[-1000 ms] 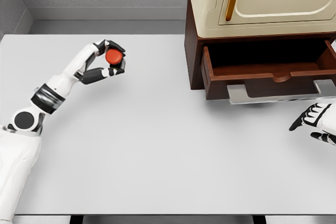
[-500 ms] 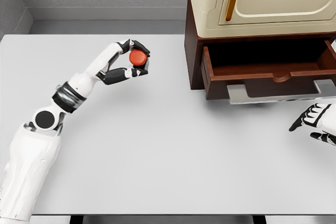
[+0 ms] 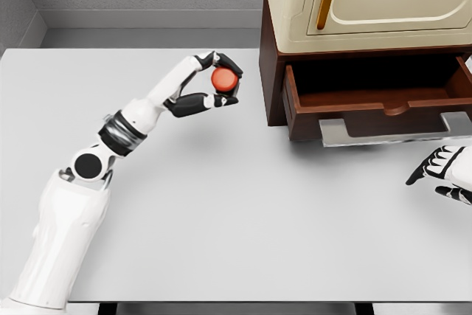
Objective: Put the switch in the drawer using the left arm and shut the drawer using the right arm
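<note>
The drawer [image 3: 376, 105] stands pulled out, its interior dark. The left hand [image 3: 210, 85] grips the red switch [image 3: 223, 79] in curled fingers above the table [image 3: 236, 204], just left of the cabinet [image 3: 354, 12]. The right hand [image 3: 446, 172] rests with fingers relaxed.

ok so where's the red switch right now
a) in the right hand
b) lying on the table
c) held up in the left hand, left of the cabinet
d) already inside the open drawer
c: the red switch sits between the curled fingers of the left hand, above the table and just left of the cabinet, while the drawer stands open with nothing visible inside and the right hand holds nothing.
</note>
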Tool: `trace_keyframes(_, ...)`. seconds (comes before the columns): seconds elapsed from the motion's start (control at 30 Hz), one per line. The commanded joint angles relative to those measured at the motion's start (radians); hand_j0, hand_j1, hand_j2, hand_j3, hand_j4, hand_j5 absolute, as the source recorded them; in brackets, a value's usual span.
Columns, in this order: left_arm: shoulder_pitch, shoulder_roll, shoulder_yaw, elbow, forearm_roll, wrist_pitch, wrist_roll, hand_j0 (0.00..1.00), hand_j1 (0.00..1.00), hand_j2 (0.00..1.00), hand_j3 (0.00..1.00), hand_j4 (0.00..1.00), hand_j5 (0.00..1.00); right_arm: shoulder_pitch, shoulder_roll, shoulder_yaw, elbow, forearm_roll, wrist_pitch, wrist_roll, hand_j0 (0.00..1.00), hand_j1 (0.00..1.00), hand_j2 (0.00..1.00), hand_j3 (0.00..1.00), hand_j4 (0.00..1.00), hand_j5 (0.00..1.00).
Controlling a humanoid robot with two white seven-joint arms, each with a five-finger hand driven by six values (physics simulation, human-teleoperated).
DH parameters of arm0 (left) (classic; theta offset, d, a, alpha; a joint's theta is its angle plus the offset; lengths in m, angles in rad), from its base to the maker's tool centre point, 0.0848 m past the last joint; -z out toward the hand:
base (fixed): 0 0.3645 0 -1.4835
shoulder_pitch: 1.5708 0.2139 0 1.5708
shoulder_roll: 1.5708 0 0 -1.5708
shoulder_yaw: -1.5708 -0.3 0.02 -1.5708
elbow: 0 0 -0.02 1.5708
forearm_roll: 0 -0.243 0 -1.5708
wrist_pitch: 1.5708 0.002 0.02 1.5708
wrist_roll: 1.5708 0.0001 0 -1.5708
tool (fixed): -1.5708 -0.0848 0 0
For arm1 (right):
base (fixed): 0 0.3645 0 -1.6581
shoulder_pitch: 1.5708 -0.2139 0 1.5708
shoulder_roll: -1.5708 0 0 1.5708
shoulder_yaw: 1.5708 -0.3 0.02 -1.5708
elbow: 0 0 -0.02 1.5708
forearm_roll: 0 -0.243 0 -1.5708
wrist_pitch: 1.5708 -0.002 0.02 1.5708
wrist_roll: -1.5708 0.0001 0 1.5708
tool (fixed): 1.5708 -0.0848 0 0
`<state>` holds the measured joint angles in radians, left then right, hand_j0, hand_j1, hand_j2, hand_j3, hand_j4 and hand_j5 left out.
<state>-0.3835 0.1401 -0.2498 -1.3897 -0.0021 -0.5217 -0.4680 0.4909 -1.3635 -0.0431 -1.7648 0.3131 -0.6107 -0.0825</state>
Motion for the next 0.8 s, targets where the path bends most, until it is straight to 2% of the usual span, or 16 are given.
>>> trace_keyframes(0.0, 0.000, -0.013, -0.008, -0.003, 0.005, 0.002, 0.000, 0.45, 0.45, 0.45, 0.45, 0.45, 0.45, 0.000, -0.002, 0.000, -0.001, -0.006, 0.000, 0.000, 0.63, 0.63, 0.63, 0.63, 0.63, 0.63)
trace_keyframes(0.33, -0.026, -0.065, -0.014, -0.048, -0.018, 0.003, 0.002, 0.43, 0.43, 0.43, 0.43, 0.43, 0.43, 0.000, -0.002, 0.000, 0.001, -0.009, 0.000, 0.000, 0.63, 0.63, 0.63, 0.63, 0.63, 0.63)
trace_keyframes(0.57, -0.040, -0.137, -0.014, -0.077, -0.122, 0.005, 0.002, 0.43, 0.43, 0.43, 0.43, 0.43, 0.43, 0.000, -0.005, -0.001, -0.001, -0.011, 0.000, 0.000, 0.63, 0.63, 0.63, 0.63, 0.63, 0.63)
trace_keyframes(0.77, -0.075, -0.140, -0.022, -0.077, -0.185, 0.005, 0.002, 0.42, 0.42, 0.42, 0.42, 0.42, 0.42, 0.000, -0.022, 0.000, 0.001, -0.023, 0.000, 0.000, 0.63, 0.63, 0.63, 0.63, 0.63, 0.63)
